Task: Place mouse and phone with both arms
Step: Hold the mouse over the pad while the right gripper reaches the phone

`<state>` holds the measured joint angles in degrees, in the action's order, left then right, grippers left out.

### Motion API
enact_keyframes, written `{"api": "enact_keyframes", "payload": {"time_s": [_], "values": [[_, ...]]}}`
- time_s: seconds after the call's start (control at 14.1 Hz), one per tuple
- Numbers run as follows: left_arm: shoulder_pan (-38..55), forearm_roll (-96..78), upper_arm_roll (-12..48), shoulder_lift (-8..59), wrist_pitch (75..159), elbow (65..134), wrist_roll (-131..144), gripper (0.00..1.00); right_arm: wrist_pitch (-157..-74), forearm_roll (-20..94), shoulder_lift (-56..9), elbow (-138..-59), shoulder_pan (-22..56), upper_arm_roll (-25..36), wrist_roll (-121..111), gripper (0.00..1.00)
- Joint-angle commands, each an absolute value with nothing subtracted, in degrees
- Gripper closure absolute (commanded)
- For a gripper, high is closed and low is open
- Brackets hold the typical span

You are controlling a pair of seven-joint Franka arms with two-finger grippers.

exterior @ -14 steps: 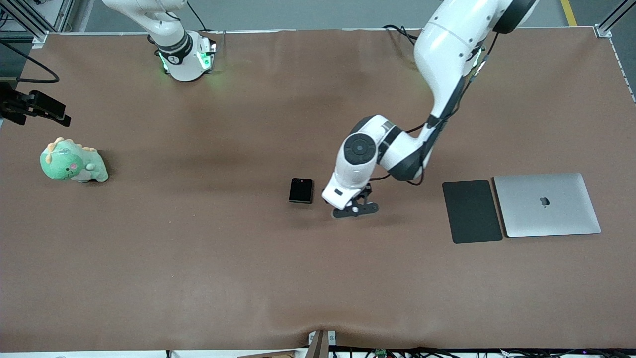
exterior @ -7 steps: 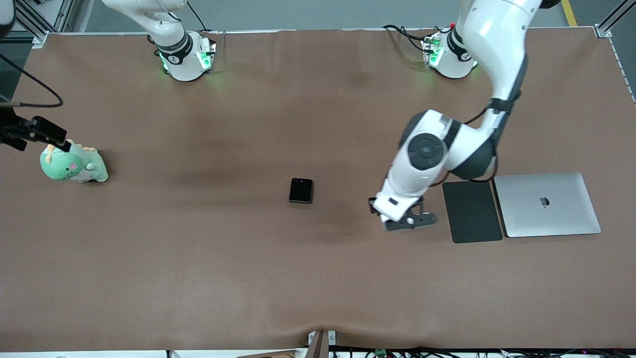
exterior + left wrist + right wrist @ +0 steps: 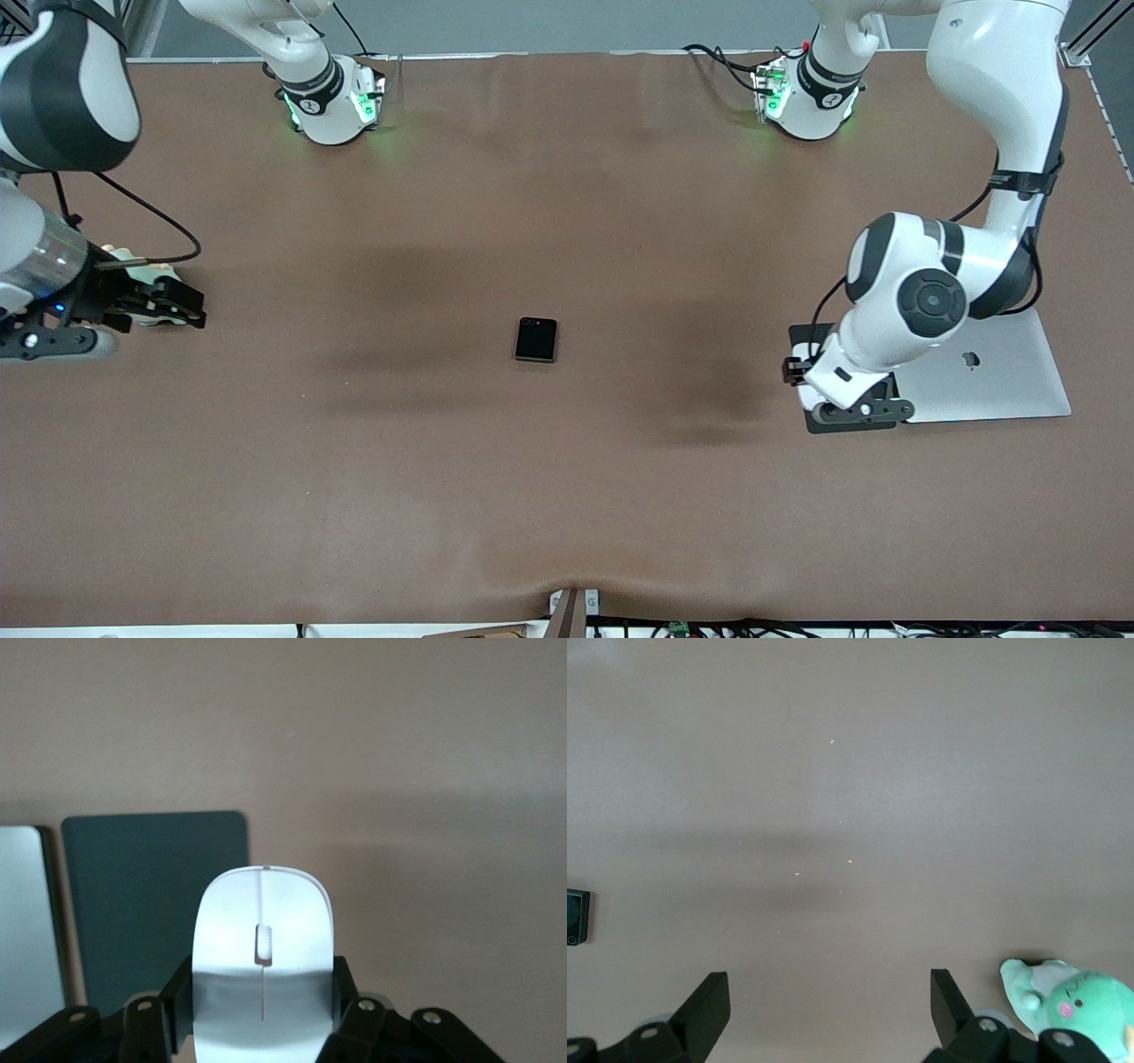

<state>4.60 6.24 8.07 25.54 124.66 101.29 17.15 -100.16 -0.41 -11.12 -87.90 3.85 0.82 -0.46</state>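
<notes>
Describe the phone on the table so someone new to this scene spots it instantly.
Start at the brown table and go to its middle, about midway between the two arms' ends. The phone lies there alone, flat on bare surface. It is small, black and nearly square with lenses in one corner, far smaller than the black mouse pad beside the silver laptop.

mouse (image 3: 262, 970): white, clamped in left gripper (image 3: 262, 1028) | phone (image 3: 536, 339): black, folded, flat mid-table
</notes>
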Motion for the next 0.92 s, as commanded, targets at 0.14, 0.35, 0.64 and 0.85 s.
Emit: {"api": "enact_keyframes", "payload": {"time_s": [0.14,0.35,0.64,0.85], "values": [[-0.34,7.65,8.88,24.17,130.14,107.92,13.02,0.57,-101.76,-0.09,-12.83,-86.4,4.13,0.97,-0.26,0.0],[-1.4,7.65,8.7,25.66,137.44,111.18,10.3,0.56,-106.6,-0.18,-14.76,-86.4,5.53,0.97,-0.26,0.0],[-3.43,7.65,8.53,28.47,140.97,111.27,7.66,0.56,-107.66,0.35,-17.91,-86.31,8.51,0.88,-0.18,0.0],[-5.54,7.65,8.7,29.97,142.55,111.36,4.84,0.56,-108.45,0.44,-20.91,-86.31,12.21,0.88,-0.26,0.0]]}}
